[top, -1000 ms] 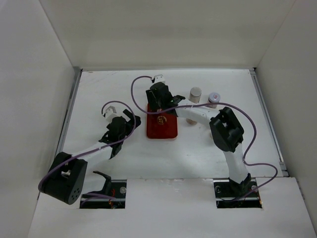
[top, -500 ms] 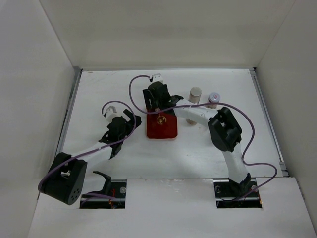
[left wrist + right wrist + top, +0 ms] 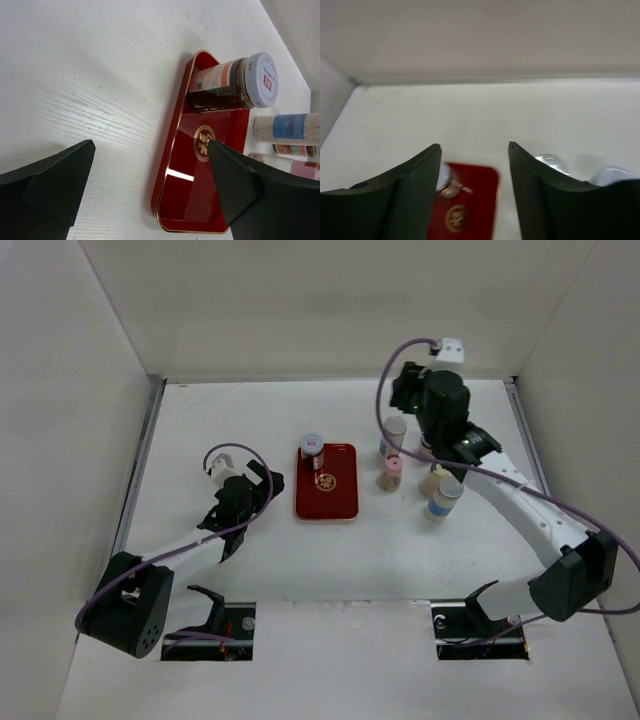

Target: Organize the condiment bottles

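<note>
- Your right gripper [image 3: 474,148]: fingers spread, nothing between them, touching nothing. It hangs high over the far right of the table [image 3: 200,430], above the loose bottles.
- Your left gripper [image 3: 150,150]: also spread and empty, low over the table just left of the red tray [image 3: 340,505] and facing it.
- On the tray: one white-capped bottle [image 3: 230,82] stands upright in the far left corner.
- Off the tray, on bare table to its right and close together: a pink-capped bottle [image 3: 392,471] nearest the tray, a pale-capped bottle [image 3: 396,428] beyond it, a cream-capped bottle [image 3: 432,478] and a blue-labelled bottle [image 3: 443,500] further right.
- The right arm partly hides another bottle, a white-capped one.
- Step, as I judge it: one bottle is stowed and the right arm is between placements, choosing the next.
- Next move: lower the right gripper over the white-capped bottle right of the pale-capped one.
- Keep the fingers clear of its neighbours, which stand near.
- Pinch the body below the cap.
- Set it upright beside the bottle already on the tray.
</note>
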`<state>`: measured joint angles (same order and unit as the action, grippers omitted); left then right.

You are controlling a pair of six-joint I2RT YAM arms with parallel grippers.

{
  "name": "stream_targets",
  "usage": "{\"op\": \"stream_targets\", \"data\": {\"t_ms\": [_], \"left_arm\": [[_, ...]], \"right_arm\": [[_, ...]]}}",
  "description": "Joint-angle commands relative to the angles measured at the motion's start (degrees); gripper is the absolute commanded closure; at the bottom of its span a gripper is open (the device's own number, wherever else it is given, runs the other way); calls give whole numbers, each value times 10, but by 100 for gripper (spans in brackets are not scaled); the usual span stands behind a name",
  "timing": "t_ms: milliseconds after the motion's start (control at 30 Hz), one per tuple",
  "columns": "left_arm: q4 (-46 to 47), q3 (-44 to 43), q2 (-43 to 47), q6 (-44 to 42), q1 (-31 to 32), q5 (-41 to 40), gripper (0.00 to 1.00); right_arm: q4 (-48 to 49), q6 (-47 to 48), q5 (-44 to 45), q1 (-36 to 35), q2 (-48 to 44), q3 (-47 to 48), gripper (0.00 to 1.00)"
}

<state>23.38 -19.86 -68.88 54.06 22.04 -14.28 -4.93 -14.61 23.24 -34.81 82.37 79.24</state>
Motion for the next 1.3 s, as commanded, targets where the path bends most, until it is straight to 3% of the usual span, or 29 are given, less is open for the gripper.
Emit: {"op": "stream_targets", "data": {"t_ms": [0,67,133,233,300,533,1000,1133,1267], "left_arm": [[21,2,9,3,-1,4,0],[19,-1,4,3,-1,9,0],[21,-1,7,3,1,9,0],[22,-1,-2,3,1,3,0],[22,-4,-13,3,0,12,0],[26,-5,-19,3,-2,17,0],[28,-4,-18,3,-1,18,0],[30,-1,-12,3,-1,7,0],[30,-4,-19,3,1,15,0]], "right_arm": [[-15,-2,43,99,-13,-68,46],[-36,-8,33,151,-9,-79,50],[-45,-9,18,185,8,-83,45],[-75,1,-20,218,62,-59,21],[-82,-1,-34,232,97,-45,11],[-76,-11,-63,254,163,-32,5],[-86,-43,-92,258,214,-22,26],[-76,-47,-72,258,192,-22,43],[-29,-53,-24,258,112,-44,49]]}}
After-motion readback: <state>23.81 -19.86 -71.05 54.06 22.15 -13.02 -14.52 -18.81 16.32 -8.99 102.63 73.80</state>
